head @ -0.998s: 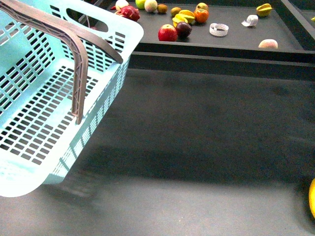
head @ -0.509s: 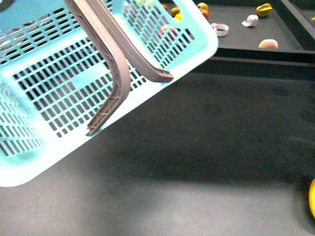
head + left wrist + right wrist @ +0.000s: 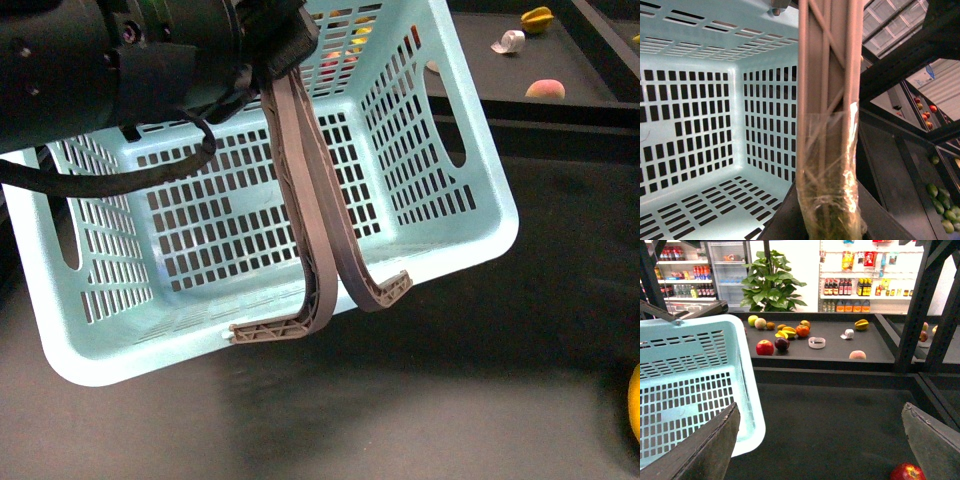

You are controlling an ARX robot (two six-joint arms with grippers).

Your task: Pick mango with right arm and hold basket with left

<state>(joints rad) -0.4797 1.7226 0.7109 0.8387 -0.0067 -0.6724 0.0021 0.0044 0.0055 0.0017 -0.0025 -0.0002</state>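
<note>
While left fingers clamp the basket by its handles above a dark table, right fingers gape before shop shelves.

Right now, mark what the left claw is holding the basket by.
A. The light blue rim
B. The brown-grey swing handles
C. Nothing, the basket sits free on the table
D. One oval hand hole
B: in the front view both brown-grey swing handles run up together into the left claw, and the basket hangs tilted from them.

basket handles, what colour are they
Brown-grey handles on the light blue basket; front view shows best.
</note>
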